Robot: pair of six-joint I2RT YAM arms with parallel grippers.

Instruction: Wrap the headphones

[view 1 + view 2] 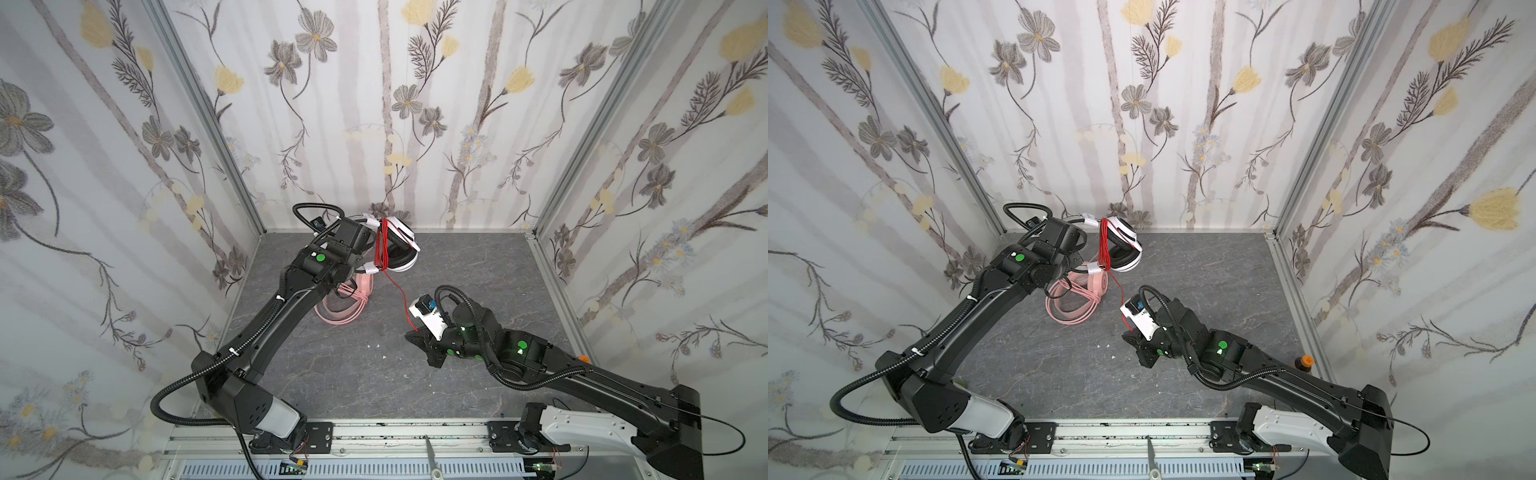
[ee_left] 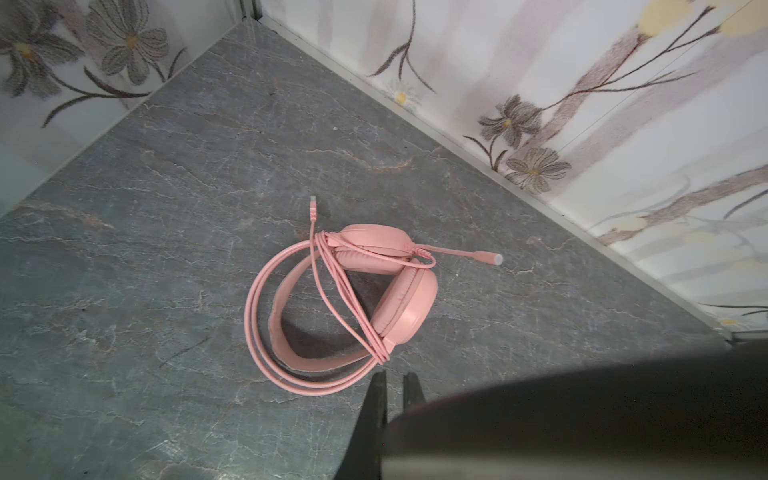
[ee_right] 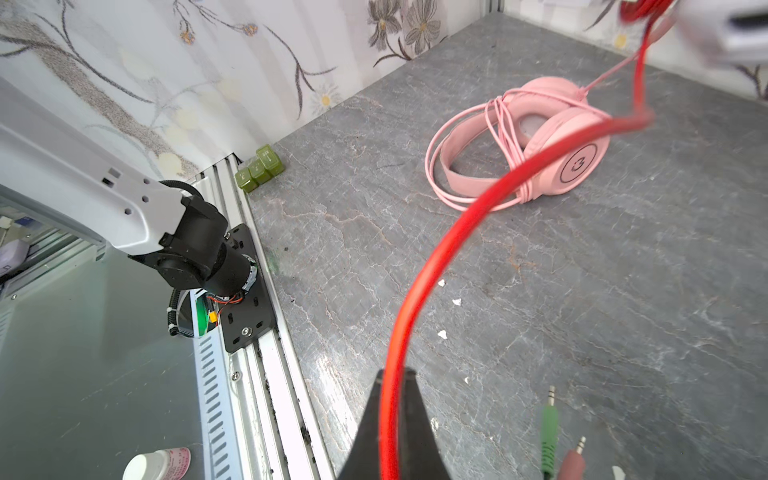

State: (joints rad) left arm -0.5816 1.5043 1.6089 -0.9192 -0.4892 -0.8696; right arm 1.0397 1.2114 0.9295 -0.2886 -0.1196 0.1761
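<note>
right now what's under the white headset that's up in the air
The pink headset lies on the table roughly below it, its cord wrapped round it. In both top views the left arm covers part of it. A red cord hangs from the white headset.

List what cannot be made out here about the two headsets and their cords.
- Hold of the left gripper on the white-and-black over-ear headset: hidden by its wrist in both top views, by a dark blur in the left wrist view.
- All-pink over-ear headset: partly behind the left arm in both top views.
- Green and pink jack plugs: cut off by the right wrist view's edge; their cord unseen.
</note>
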